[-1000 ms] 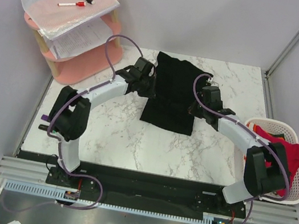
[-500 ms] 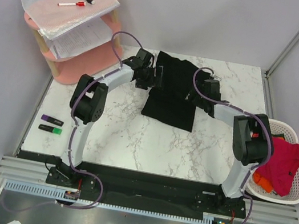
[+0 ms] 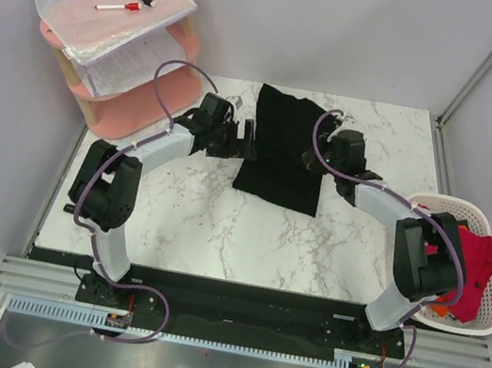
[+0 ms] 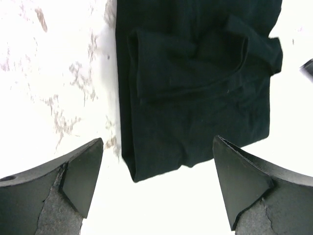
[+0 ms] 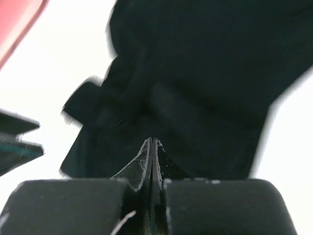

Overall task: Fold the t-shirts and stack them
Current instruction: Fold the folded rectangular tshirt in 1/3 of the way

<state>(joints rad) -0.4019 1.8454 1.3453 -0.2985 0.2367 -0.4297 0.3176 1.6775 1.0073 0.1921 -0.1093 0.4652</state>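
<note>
Shirt [image 3: 282, 152] folded by tabletop's [image 3: 201, 224] far edge | we've released: left gripper [image 3: 247, 139] apart, right gripper [image 5: 151, 144] together, empty | next one up.

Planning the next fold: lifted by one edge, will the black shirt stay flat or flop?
Probably flop: the black shirt lies in soft layers, a sleeve creased over the body, so a lifted edge would likely drape and unfold. Pushed, it may bunch rather than slide on the table.
</note>
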